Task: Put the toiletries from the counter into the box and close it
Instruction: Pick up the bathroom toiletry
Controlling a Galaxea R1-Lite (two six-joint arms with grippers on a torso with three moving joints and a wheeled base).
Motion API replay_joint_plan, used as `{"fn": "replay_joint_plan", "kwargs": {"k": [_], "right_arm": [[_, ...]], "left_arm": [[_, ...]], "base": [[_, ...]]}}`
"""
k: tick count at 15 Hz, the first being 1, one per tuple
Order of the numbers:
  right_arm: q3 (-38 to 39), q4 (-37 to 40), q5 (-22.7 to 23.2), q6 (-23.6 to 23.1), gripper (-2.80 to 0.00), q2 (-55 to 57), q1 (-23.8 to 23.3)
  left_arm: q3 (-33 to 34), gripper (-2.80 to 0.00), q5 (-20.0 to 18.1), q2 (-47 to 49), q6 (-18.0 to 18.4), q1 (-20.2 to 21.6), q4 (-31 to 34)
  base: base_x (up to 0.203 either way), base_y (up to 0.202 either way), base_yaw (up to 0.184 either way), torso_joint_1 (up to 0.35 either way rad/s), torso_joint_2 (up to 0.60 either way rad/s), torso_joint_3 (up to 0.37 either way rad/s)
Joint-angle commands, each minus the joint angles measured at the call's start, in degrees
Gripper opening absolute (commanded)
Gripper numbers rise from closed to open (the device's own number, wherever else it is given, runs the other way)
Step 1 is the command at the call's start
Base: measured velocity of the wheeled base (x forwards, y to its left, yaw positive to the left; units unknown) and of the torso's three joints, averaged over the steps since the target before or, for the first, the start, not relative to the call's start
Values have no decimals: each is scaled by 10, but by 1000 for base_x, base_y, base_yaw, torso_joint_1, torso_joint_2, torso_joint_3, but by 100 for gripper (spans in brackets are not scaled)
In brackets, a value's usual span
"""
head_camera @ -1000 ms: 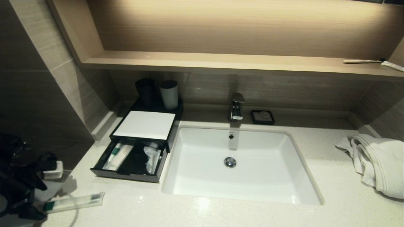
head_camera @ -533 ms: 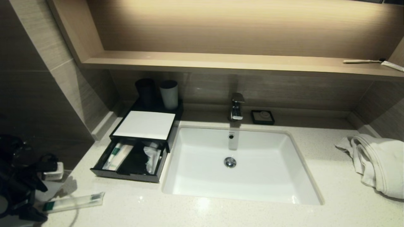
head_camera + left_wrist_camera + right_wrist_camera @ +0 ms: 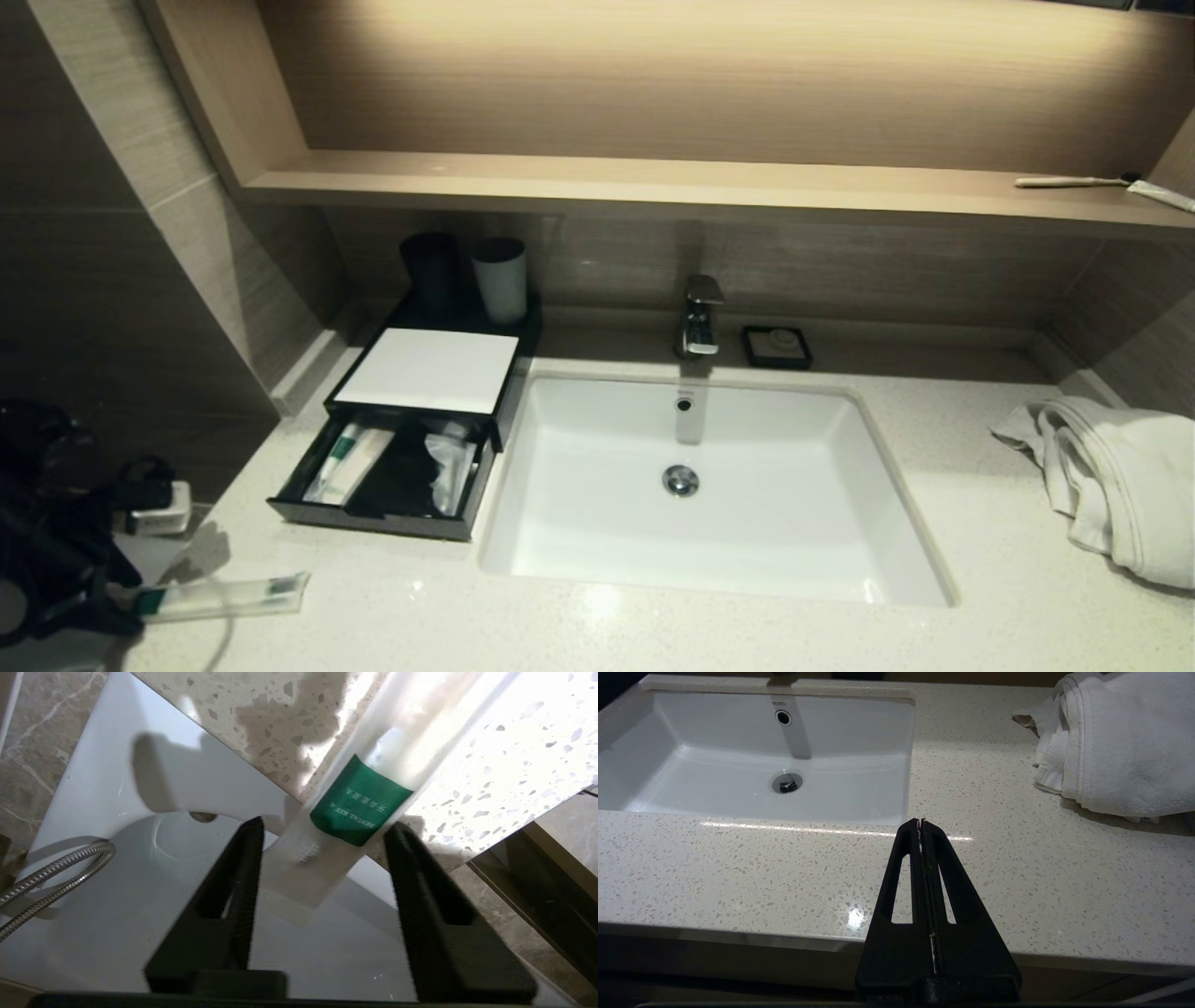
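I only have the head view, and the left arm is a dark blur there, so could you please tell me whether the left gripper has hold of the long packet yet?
Observer: Not yet. In the left wrist view the left gripper is open, with one finger on each side of the long packet and gaps showing.
Operator: Thank you. Which part of it is between the fingers?
Observer: The end by the green label, which sticks out past the edge of the counter.
Operator: And the right arm, which I cannot see?
Observer: The right gripper is shut, parked above the counter's front, away from the towel.
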Motion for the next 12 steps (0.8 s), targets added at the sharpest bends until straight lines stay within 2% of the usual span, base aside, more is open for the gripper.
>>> {"fn": "replay_joint_plan", "kwargs": {"k": [1,12], "right_arm": [[0,0,0,0,-280,0,0],[0,0,0,0,-280,0,0]], "left_arm": [[1,-280,-1,1,5,1,2],[10,-280,-1,-33,17,2,10]], "base": [[0,0,0,0,0,0],[0,0,0,0,0,0]]}}
